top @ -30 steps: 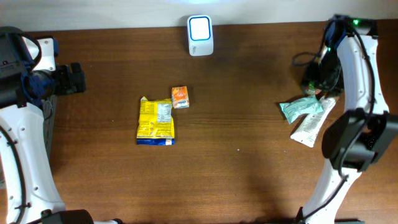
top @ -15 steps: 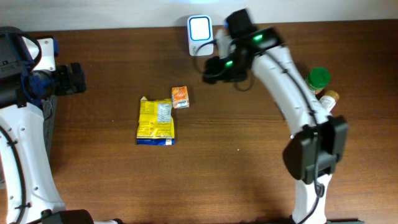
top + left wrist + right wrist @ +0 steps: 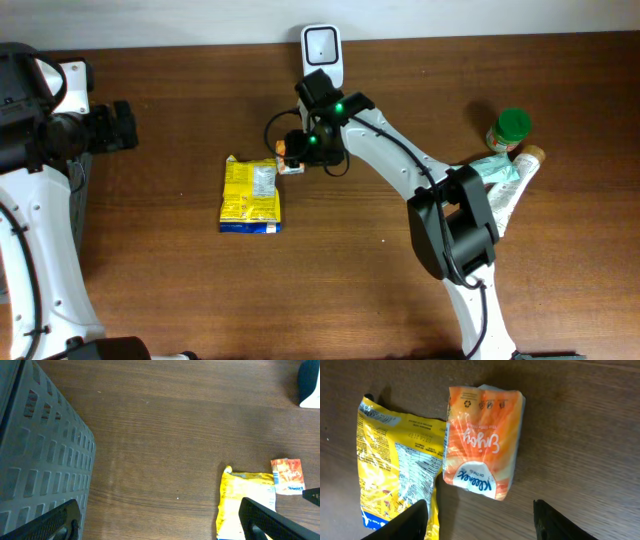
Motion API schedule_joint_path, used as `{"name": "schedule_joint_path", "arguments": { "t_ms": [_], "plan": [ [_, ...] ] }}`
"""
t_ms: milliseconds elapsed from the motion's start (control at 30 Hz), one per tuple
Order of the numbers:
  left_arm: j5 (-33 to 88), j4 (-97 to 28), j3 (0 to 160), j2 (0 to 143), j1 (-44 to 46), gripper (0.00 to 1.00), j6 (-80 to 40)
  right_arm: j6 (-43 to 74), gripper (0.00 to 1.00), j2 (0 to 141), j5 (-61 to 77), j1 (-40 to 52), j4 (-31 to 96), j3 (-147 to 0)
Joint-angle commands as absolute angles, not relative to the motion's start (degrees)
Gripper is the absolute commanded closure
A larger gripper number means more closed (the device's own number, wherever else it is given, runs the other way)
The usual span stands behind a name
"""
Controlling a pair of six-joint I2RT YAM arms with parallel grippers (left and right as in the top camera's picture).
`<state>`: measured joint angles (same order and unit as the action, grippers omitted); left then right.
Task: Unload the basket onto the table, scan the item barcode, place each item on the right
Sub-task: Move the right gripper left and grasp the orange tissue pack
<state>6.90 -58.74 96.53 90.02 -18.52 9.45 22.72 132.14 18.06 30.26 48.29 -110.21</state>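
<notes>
So, dark wood-grain table (image 3: 400, 300), pale wall (image 3: 150, 20) at far edge; orange Kleenex pack (image 3: 482, 440) beside yellow snack bag (image 3: 395, 465); left gripper (image 3: 159, 510) and right gripper (image 3: 480, 507) splayed, empty.

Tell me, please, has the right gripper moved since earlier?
Yes: the right gripper swung left from the far right to above the tissue pack below the scanner.
</notes>
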Motion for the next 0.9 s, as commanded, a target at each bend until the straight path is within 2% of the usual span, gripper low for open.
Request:
{"name": "schedule_joint_path", "arguments": {
  "t_ms": [0,200,633,867],
  "plan": [
    [7.3,-58.7,96.8,90.4,-18.9,0.01,10.4,24.6,0.38,133.5,16.9,30.4,47.2,-109.6],
    [7.3,-58.7,96.8,90.4,-18.9,0.01,10.4,27.4,0.40,136.5,17.0,30.5,46.1,-109.6],
    [7.3,-58.7,96.8,90.4,-18.9,0.01,10.4,28.0,0.70,139.3,16.9,30.5,44.3,-109.6],
    [7.3,-58.7,96.8,90.4,-18.9,0.01,10.4,28.0,0.77,140.2,16.9,30.5,43.7,-109.6]
  ]
}}
